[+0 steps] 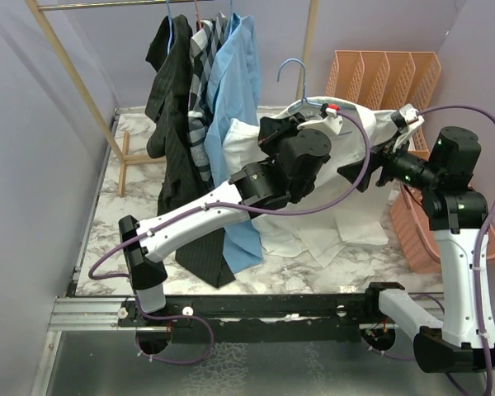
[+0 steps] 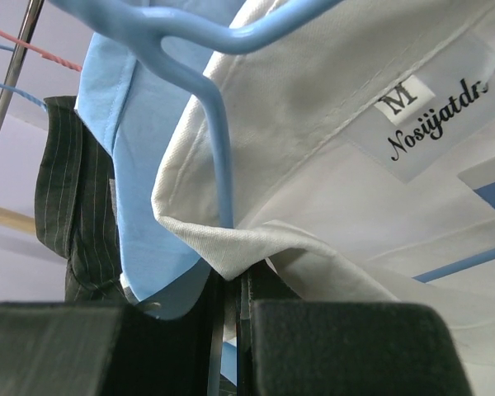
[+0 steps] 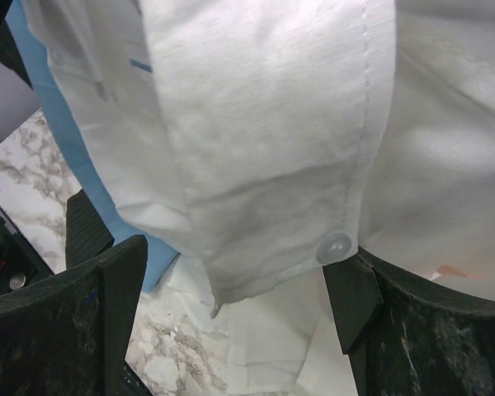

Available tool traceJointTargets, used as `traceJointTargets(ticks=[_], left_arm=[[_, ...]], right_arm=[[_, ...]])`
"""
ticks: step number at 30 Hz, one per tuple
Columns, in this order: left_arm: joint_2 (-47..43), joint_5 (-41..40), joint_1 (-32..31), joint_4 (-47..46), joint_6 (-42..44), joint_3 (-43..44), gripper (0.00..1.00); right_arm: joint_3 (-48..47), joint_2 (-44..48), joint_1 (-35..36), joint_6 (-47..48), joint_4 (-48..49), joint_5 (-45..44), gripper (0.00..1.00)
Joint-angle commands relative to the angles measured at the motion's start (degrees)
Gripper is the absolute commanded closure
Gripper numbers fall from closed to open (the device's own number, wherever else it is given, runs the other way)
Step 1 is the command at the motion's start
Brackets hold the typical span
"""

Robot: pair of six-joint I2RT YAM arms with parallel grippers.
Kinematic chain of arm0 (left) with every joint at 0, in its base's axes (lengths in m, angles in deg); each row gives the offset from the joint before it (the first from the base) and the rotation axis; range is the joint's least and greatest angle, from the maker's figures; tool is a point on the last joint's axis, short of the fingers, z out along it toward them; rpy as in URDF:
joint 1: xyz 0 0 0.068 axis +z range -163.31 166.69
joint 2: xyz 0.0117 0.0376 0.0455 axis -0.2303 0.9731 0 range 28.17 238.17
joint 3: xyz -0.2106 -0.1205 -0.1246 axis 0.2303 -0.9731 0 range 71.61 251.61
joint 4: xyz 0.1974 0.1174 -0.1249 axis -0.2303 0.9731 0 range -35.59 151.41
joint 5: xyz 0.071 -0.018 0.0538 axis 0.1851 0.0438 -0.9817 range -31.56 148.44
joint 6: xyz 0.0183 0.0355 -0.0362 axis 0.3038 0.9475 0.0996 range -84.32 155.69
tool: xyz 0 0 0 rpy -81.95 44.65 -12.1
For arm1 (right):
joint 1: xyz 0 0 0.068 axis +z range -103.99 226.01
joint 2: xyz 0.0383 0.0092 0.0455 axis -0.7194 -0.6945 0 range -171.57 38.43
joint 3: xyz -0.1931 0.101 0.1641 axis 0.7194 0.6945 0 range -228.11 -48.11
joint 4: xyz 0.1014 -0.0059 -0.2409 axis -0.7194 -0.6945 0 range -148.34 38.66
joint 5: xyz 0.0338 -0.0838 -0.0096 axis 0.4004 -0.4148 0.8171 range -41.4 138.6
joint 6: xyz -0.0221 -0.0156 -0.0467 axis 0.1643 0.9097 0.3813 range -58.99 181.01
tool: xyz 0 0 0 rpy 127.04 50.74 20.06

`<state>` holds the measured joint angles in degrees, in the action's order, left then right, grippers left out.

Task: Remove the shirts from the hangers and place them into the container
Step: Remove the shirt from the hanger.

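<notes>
The step in hand looks like freeing the white shirt (image 1: 359, 224) from its light blue wire hanger (image 2: 223, 148), which is held off the rack above the marble table (image 1: 132, 239), with part of the cloth trailing onto the table. The left gripper (image 2: 235, 305) is clamped on a fold of white cloth by the collar. The hanger wire runs down to the same pinch, though it cannot be told whether the wire is caught too. The right gripper (image 3: 231, 297) stands wide apart with nothing in it, and the shirt's buttoned front edge and one button (image 3: 334, 246) hang between its fingers. A good next move would be to close the right fingers squarely on that doubled edge, above the button, then draw the cloth sideways off the hanger's shoulder. A downward pull could snag the wire. The salmon-pink lattice basket (image 1: 412, 243) waits just beside the right arm. The light blue (image 1: 235, 91), checked (image 1: 205, 66) and pinstriped (image 1: 177, 107) shirts hang on the rack.
</notes>
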<state>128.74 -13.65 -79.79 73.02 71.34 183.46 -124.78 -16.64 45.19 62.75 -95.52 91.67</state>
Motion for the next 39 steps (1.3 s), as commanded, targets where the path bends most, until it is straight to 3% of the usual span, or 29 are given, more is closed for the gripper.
traceJointTargets(ticks=[1, 6, 8, 9, 10, 12, 13, 24, 35, 39], left_arm=[[-1.0, -2.7, -1.5, -1.8, -1.5, 1.9, 1.0], [-1.4, -3.6, -3.0, -1.8, -2.5, 1.6, 1.0], [-1.5, -3.9, -3.4, -1.8, -3.1, 1.4, 1.0], [-1.6, -4.0, -3.5, -1.8, -3.2, 1.3, 1.0], [-1.7, -4.1, -3.6, -1.8, -3.3, 1.1, 1.0], [-2.1, -4.3, -3.6, -1.8, -3.4, 0.3, 1.0], [-2.3, -4.5, -3.6, -1.9, -3.4, -0.1, 1.0], [-10.2, -7.3, -1.0, -4.3, -2.3, -15.8, 1.0], [-17.5, -8.4, 1.4, -7.0, -0.5, -24.8, 1.0], [-19.5, -8.3, 1.5, -8.3, 0.8, -27.1, 1.0]], right_arm=[[1.2, 0.3, 0.0, -4.5, 7.8, -5.8, 0.17], [2.4, 0.0, 0.0, -8.3, 12.7, -7.3, 0.21], [2.8, -0.6, 0.0, -9.4, 13.5, -8.4, 0.3], [2.9, -1.0, 0.0, -9.6, 13.5, -9.4, 0.37], [2.8, -1.4, 0.0, -9.8, 13.0, -11.1, 0.53], [2.1, -2.4, 0.0, -9.4, 11.4, -16.1, 0.95], [1.8, -2.4, 0.0, -9.0, 10.9, -19.2, 0.98], [-10.9, -1.5, 0.0, 9.7, 6.8, -47.2, 0.99], [-20.7, -4.1, 0.0, 20.3, 8.2, -56.1, 0.99], [-19.5, -2.6, 0.0, 24.4, 15.2, -60.2, 0.99]])
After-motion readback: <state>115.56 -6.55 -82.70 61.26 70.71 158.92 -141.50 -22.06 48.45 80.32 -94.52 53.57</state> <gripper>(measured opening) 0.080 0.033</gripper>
